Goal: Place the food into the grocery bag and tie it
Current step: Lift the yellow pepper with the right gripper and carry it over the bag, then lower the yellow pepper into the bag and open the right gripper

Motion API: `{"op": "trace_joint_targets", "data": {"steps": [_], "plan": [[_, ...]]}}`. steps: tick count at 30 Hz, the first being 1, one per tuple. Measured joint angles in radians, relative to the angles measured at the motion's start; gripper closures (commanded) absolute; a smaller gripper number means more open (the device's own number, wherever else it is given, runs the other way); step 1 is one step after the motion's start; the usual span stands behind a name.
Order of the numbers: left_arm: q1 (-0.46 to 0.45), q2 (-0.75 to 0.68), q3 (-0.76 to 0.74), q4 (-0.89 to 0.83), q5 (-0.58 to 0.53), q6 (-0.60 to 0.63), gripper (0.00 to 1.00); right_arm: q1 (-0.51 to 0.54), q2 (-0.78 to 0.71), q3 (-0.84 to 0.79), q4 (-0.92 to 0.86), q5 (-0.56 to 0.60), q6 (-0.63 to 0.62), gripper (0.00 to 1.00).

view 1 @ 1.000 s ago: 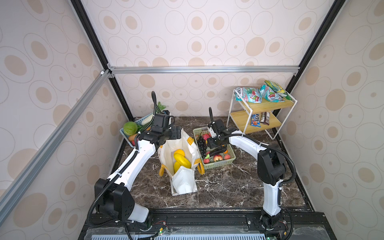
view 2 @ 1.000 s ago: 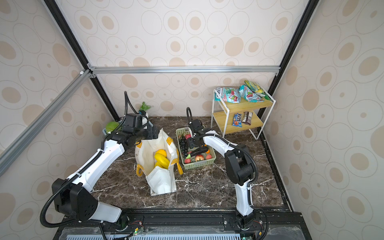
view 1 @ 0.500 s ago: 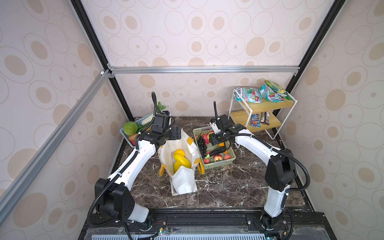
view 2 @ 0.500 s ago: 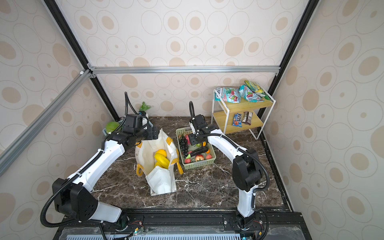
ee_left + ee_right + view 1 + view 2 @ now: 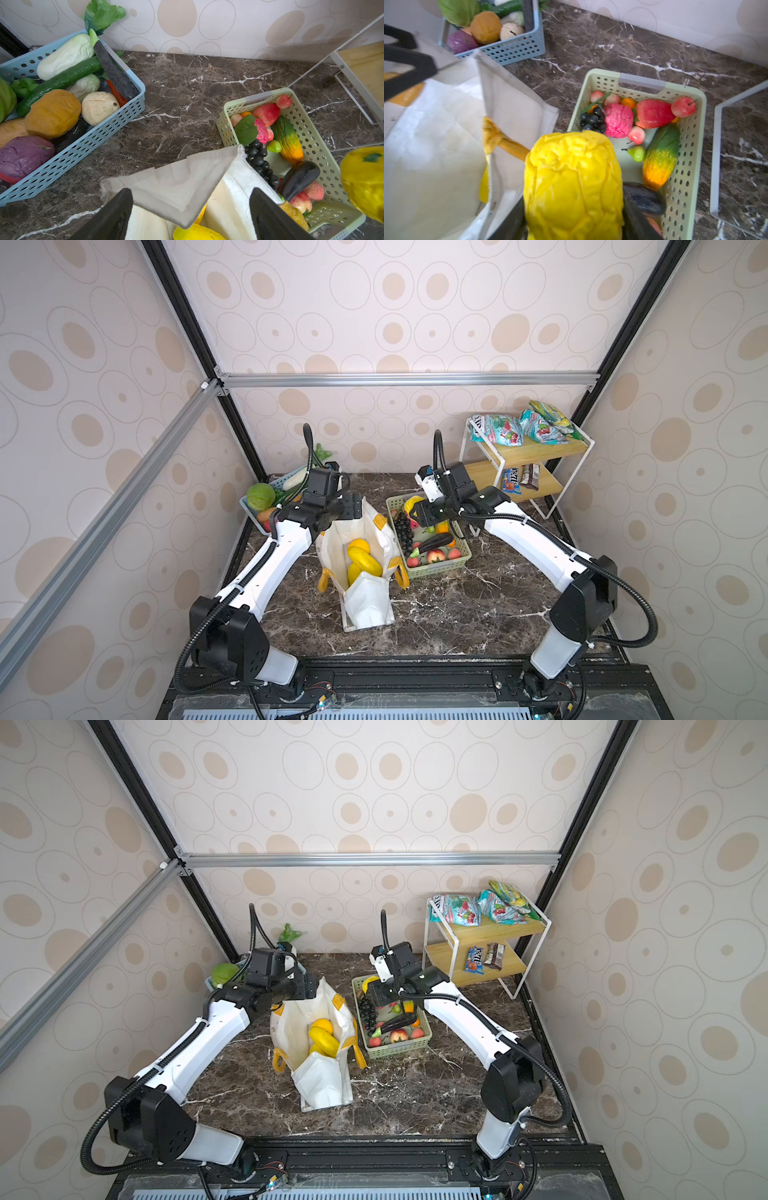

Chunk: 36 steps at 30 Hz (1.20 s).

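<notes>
Dark veined marble tabletop (image 5: 457, 614) carries the cream fabric bag (image 5: 370, 605), standing open. A folded flap half hides its smooth orange (image 5: 358, 545) and yellow fruits (image 5: 366, 565). The left gripper (image 5: 190, 192) hangs wide open astride the bag's rim. The right gripper (image 5: 573, 220), mostly hidden, clamps a wrinkled yellow fruit (image 5: 573, 182) over the perforated green basket (image 5: 691, 145), just beside the bag.

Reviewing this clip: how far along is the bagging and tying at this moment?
Done: an orange and yellow fruits lie in the grocery bag. In hand: the right gripper holds a lumpy yellow fruit over the green basket; the left gripper, jaws open, straddles the bag's far rim. Left: drop it in, more food sits in the blue basket, and the handles hang untied.
</notes>
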<state>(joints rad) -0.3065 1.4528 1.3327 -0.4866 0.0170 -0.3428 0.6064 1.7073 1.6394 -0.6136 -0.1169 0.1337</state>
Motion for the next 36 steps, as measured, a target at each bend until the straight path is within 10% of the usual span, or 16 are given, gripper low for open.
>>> {"op": "trace_joint_targets", "data": {"steps": [36], "plan": [[0.031, 0.001, 0.0, 0.001, -0.099, -0.047, 0.11, 0.274, 0.143, -0.004, 0.232, -0.156, 0.067, 0.45]]}}
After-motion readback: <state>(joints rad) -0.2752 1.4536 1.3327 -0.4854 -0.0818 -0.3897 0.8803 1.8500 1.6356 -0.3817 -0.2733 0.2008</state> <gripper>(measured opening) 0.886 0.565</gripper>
